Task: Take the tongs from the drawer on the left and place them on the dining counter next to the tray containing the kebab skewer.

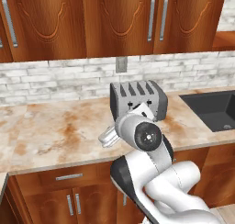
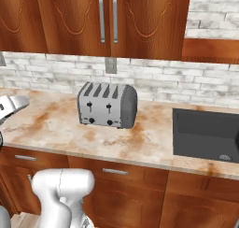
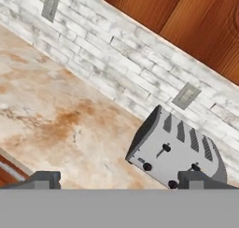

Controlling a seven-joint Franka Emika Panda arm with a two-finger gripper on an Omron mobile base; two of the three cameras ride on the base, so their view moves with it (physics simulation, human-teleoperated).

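The claw (image 3: 116, 179) hangs wide open and empty above the wall counter (image 1: 55, 131), beside the toaster (image 1: 137, 101). The drawer (image 1: 69, 176) on the left looks shut, so I judge every step remains: opening it, lifting out the tongs, and carrying them over.

I find no readable text, no labels, no brand marks, no numbers, no signs in any view

Toaster (image 2: 107, 105) sits on the wall counter (image 2: 56, 129), sink (image 2: 205, 133) to its right. Drawer (image 1: 69, 176) closed below the counter, cabinets (image 2: 107, 21) above.
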